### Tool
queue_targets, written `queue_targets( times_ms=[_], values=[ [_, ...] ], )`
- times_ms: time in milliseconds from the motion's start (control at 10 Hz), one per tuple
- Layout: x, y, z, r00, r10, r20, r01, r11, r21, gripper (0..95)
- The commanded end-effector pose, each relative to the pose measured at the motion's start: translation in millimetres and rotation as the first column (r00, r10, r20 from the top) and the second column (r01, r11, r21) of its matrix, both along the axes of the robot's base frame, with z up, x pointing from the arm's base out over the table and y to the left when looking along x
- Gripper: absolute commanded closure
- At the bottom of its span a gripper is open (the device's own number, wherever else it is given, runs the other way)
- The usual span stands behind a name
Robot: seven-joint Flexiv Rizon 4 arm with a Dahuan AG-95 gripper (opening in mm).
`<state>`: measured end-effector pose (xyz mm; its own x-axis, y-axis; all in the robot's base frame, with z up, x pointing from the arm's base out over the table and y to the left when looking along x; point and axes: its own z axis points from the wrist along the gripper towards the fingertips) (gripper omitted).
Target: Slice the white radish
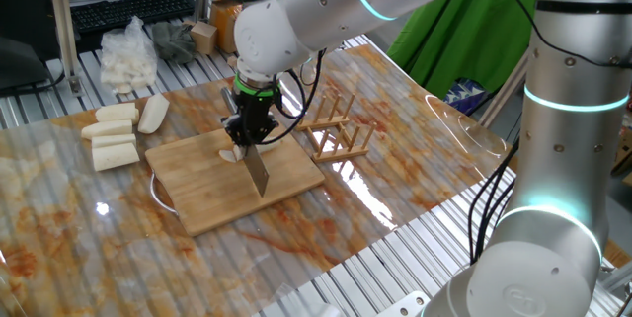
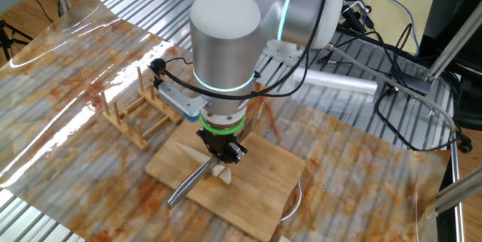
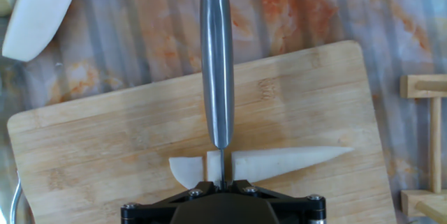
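The white radish [image 3: 286, 162] lies on the wooden cutting board [image 3: 105, 147], its pointed end to the right in the hand view. Two thin slices [image 3: 187, 171] stand off its blunt end. My gripper [image 3: 222, 185] is shut on a steel knife [image 3: 216, 56], which reaches away from the hand, its thin edge down in the cut between the slices and the rest of the root. In one fixed view the gripper [image 1: 249, 131] hangs over the board [image 1: 207, 198] with the knife [image 1: 259, 171] below it and the radish [image 1: 231, 153] beside it. The other fixed view shows the gripper [image 2: 222, 151] and knife [image 2: 188, 185].
Several thick cream-white chunks [image 1: 114, 137] lie left of the board, one showing in the hand view [image 3: 38, 11]. A clear bag of white pieces [image 1: 128, 55] sits behind them. A wooden rack [image 1: 336, 131] stands to the right of the board. A keyboard [image 1: 133, 9] is at the back.
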<state>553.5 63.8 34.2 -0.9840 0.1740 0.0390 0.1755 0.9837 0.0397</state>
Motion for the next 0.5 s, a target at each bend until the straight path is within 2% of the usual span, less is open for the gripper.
queue_targets(
  times_ms=[100, 200, 300, 500],
  values=[
    [0.4, 1.1, -4.0, 1.000, 0.000, -0.011, 0.000, 1.000, -0.014, 95.0],
    [-0.2, 0.2, -1.4, 1.000, 0.002, -0.015, -0.002, 1.000, -0.019, 95.0],
    [-2.1, -2.0, 9.2, 0.999, 0.006, -0.037, -0.007, 1.000, -0.026, 95.0],
    [-4.1, 1.1, 15.6, 0.999, -0.003, -0.034, 0.002, 0.999, -0.033, 95.0]
  ],
)
